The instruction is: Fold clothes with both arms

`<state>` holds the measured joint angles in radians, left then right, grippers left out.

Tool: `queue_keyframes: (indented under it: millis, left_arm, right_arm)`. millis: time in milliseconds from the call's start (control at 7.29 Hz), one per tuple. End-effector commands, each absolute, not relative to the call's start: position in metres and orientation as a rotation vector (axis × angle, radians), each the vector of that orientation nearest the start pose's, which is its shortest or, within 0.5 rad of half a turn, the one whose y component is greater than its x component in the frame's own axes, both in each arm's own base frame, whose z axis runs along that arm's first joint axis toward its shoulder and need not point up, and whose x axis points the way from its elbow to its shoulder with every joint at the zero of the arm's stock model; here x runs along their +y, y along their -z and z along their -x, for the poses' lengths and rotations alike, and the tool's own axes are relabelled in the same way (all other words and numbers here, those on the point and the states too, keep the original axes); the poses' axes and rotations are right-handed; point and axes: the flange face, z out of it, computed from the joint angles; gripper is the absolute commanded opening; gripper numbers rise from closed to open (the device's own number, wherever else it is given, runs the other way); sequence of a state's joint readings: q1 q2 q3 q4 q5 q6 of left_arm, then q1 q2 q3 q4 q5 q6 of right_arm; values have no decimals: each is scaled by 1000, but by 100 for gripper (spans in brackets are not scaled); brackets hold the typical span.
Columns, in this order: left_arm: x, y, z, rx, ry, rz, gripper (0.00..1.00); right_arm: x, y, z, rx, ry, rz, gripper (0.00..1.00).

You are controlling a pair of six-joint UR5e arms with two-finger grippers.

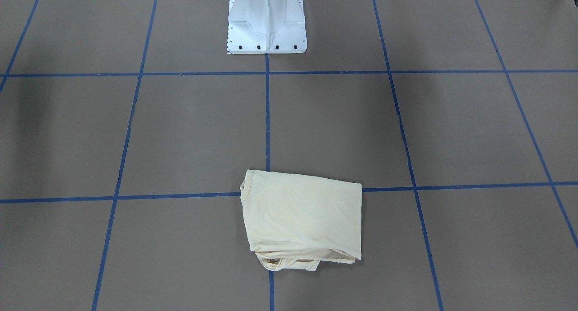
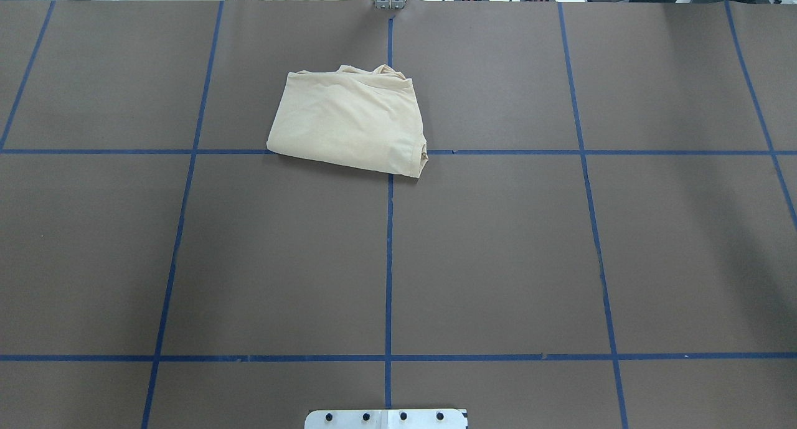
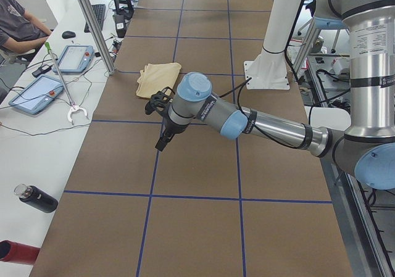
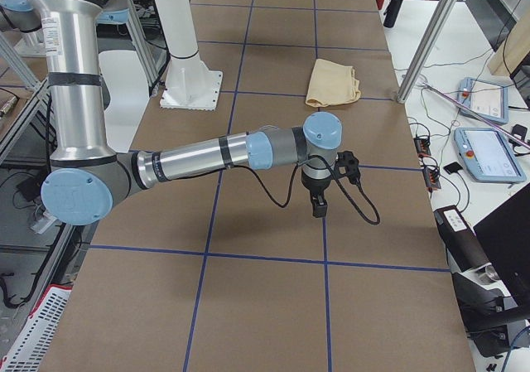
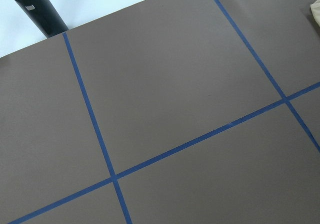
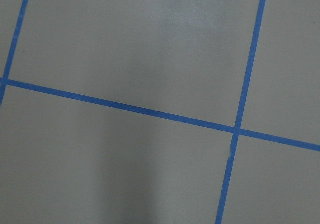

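Observation:
The pale yellow T-shirt (image 1: 302, 216) lies folded into a compact rectangle on the brown table, with loose layers bunched at its operator-side edge. It also shows in the overhead view (image 2: 352, 121) across a blue tape line. The left arm, near in the left side view, holds its black gripper (image 3: 162, 142) pointing down over bare table, well short of the shirt (image 3: 158, 78). The right arm's gripper (image 4: 318, 206) likewise hangs above the table, apart from the shirt (image 4: 333, 82). I cannot tell whether either gripper is open or shut. The print and neck tag are hidden.
The white pedestal base (image 1: 266, 22) stands on the robot's side of the table. A black bottle (image 3: 38, 198) and a red object (image 3: 15, 252) lie beside the table's left end. Tablets (image 3: 38, 93), a grabber tool (image 3: 75, 111) and a seated person (image 3: 18, 24) are on the operators' side.

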<state>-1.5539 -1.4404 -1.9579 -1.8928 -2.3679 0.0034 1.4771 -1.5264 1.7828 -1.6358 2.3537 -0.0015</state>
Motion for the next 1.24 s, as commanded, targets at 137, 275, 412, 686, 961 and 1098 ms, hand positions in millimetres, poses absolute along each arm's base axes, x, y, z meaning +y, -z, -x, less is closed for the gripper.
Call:
queue_keyframes:
  millis: [137, 275, 412, 686, 961, 1098]
  left_arm:
    - [-447, -490, 54, 778, -250, -539, 100]
    - [-447, -491, 54, 778, -250, -538, 100]
    - [-447, -490, 54, 780, -249, -537, 100]
    - [-447, -493, 53, 780, -250, -533, 100]
    - [-448, -496, 54, 778, -246, -529, 100]
    - [-448, -492, 52, 782, -253, -536, 100]
  right_arm:
    - [-512, -539, 0, -795, 191, -130, 100]
    - [-512, -540, 0, -795, 191, -128, 100]
    - [-512, -542, 0, -795, 189, -125, 100]
    - [-512, -543, 0, -798, 188, -122, 100]
    - [-510, -545, 1, -810, 186, -113, 100]
    - [-509, -552, 1, -806, 183, -102, 100]
